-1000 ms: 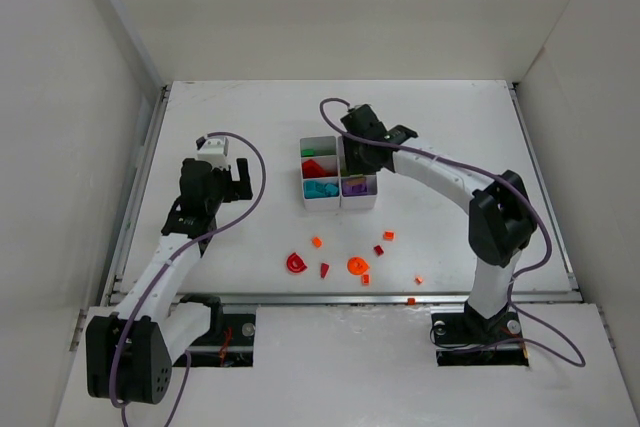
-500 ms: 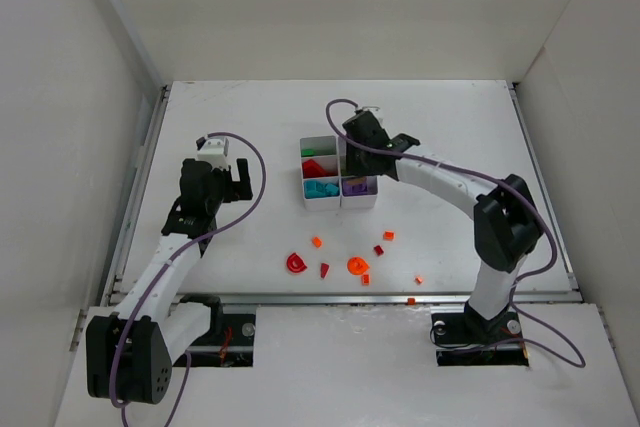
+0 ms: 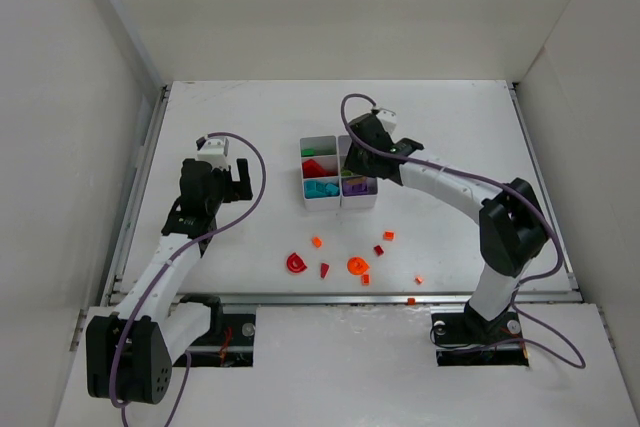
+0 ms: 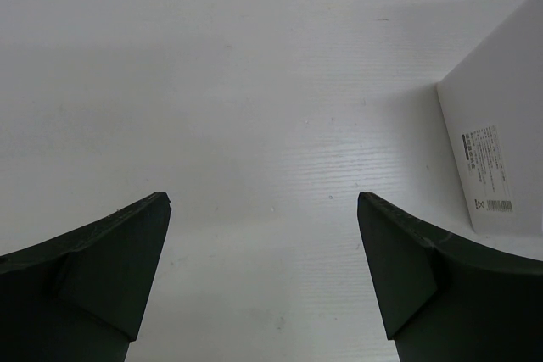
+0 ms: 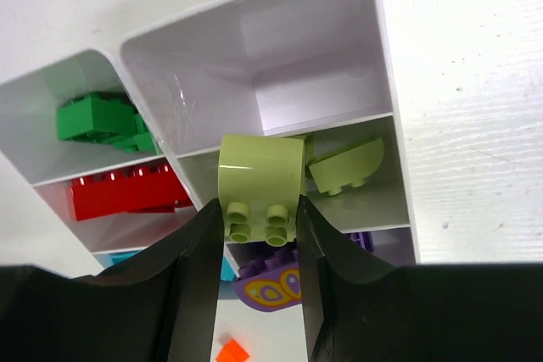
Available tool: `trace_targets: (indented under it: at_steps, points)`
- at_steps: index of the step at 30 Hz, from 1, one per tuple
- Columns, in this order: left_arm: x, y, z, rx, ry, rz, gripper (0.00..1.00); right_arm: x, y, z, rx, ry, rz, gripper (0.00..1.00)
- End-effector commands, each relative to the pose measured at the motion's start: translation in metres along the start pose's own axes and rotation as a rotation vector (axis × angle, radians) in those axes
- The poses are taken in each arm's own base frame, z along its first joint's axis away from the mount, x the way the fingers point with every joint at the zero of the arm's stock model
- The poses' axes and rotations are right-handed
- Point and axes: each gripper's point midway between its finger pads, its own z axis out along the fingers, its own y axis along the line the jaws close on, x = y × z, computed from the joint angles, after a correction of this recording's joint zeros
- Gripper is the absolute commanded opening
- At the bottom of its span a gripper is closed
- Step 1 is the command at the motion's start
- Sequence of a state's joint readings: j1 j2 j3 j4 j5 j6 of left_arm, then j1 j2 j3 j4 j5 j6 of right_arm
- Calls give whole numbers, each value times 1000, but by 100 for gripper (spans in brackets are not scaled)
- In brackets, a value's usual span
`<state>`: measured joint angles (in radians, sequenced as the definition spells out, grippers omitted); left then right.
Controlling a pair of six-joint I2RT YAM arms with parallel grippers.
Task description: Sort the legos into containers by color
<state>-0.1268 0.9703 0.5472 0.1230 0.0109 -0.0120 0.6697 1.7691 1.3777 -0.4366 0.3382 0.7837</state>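
Over the containers (image 5: 383,57), right jaws tight on a lime brick (image 5: 259,174), lime piece (image 5: 348,167) beyond; left jaws agape.

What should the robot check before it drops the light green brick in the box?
1. Brick held: right gripper shut on the lime green brick. Ok.
2. Matching colour: a lime piece lies in a middle compartment of the organiser. Ok.
3. Brick over that compartment: it overlaps the divider to the empty one. Cannot tell.
4. Room inside: bare floor shows. Ok.
5. Left gripper out of the way: open, over bare table. Ok.
6. Sorting finished: red and orange pieces lie loose. Not ok.
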Motion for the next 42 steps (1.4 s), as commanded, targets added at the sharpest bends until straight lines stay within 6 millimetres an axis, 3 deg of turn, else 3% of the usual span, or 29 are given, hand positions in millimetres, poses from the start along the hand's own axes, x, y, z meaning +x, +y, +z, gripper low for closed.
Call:
trace_targets:
  at_steps: [1,7,9,11,15,19,25,26,29,31,33,34,36,37,42]
  points:
    - [-5,1,-1,0,-29,0,91,-24,8,-6,-19,-96,142,0]
    - [-5,1,-1,0,-29,0,91,-28,-5,-1,26,-107,222,1]
    - [-5,1,-1,0,-29,0,91,-24,-5,0,25,-92,232,16]
    - [-5,1,-1,0,-29,0,91,-22,-10,2,31,-82,235,43]
    - [-5,1,-1,0,-29,0,91,-19,-8,2,19,-67,220,64]
    - [-5,1,-1,0,-29,0,91,-30,5,-17,-21,-96,160,74]
    - [-7,1,-3,1,-38,-1,91,-62,30,-73,-107,-215,-62,74]
    - [-7,1,-3,1,-38,-1,91,-56,34,-80,-132,-194,-113,74]
    - [-3,1,-2,0,-29,0,91,-37,3,-91,-62,-124,-198,74]
    - [-3,-1,-2,11,-28,-9,91,-11,-27,-95,-14,-56,-233,74]
    - [2,-1,-2,10,-19,-9,91,13,-39,-96,-46,20,-254,74]
    - [0,-1,-2,11,-28,-9,91,31,-57,-89,-23,72,-261,74]
    - [2,-3,-3,20,-27,-18,91,53,-68,-86,-33,152,-228,73]
    - [2,-3,-3,20,-27,-18,91,67,-85,-79,0,197,-210,73]
    - [2,-4,-3,29,-26,-18,91,89,-108,-60,44,259,-171,73]
